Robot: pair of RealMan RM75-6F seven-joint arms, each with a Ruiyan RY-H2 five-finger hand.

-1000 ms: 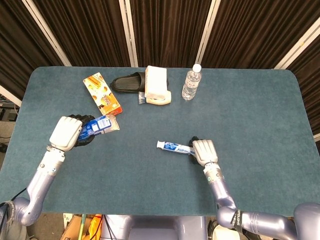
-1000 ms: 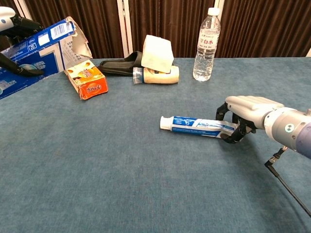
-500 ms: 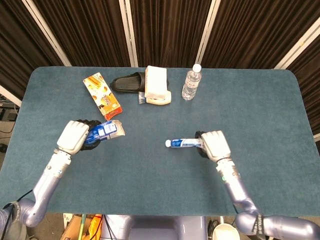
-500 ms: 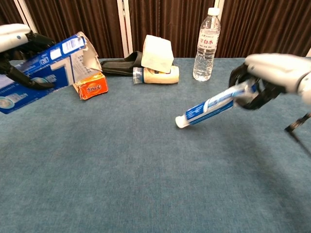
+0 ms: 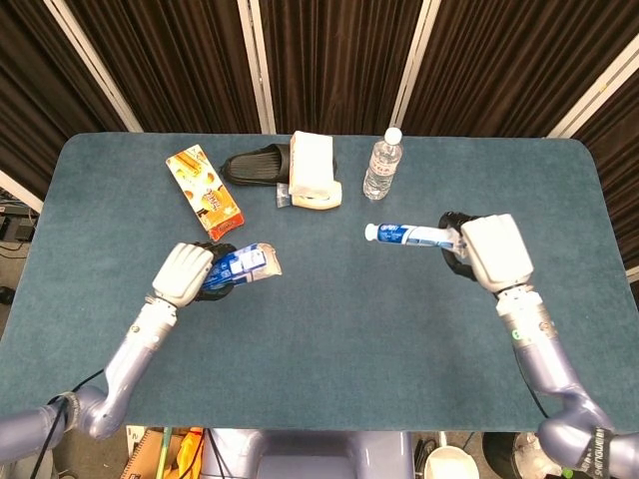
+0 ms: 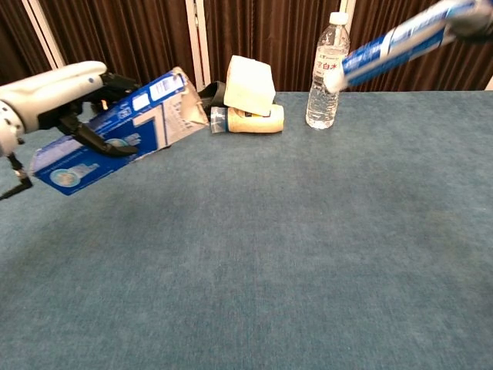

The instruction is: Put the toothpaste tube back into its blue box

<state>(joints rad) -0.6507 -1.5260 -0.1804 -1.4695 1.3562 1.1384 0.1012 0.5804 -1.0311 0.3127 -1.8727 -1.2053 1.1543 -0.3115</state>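
The right hand (image 5: 491,251) clamped the toothpaste tube (image 5: 407,236) aloft, cap pointing left, over the table's (image 5: 399,339) right half. The left hand (image 5: 184,275) gripped the blue box (image 6: 115,132), open flaps rightward. Recommended: align the tube's axis with the opening before inserting cap first.

Counter (image 5: 349,339) has teal carpet-like top. Along far edge: orange box (image 5: 204,188) lying flat at left, black slipper (image 5: 255,165) beside it, cream folded item (image 5: 315,172) touching slipper's end, water bottle (image 5: 382,164) standing upright further right.
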